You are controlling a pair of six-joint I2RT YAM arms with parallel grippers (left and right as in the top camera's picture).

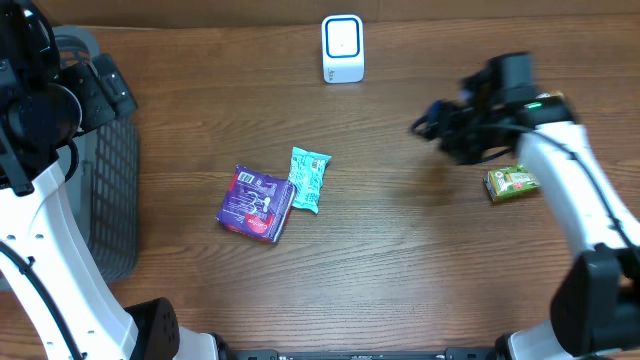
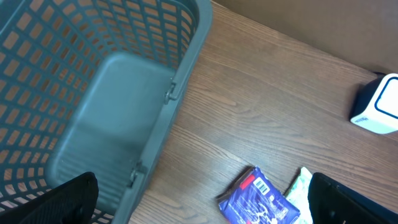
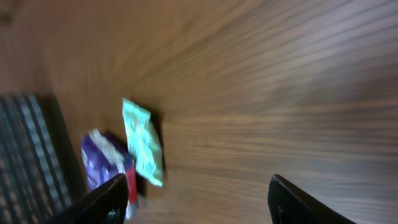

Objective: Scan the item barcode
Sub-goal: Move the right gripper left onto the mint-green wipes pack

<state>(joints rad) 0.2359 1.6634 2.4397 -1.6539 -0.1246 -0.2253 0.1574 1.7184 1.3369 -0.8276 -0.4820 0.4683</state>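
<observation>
Wood table (image 1: 400,260), three packets (image 1: 256,203), one scanner (image 1: 342,48), one basket (image 1: 110,190), left hand (image 2: 205,202) wide, right hand (image 3: 199,199) part open

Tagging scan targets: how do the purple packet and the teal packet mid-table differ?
Colour: the purple packet is dark purple with red trim; the teal packet is pale teal.
Shape: the purple packet is broad and squarish, the teal packet narrow and elongated.
Barcode: the purple packet shows a white barcode label face up; none is discernible on the teal packet.
Shared: both lie flat on the wooden table, side by side, neither held.
</observation>
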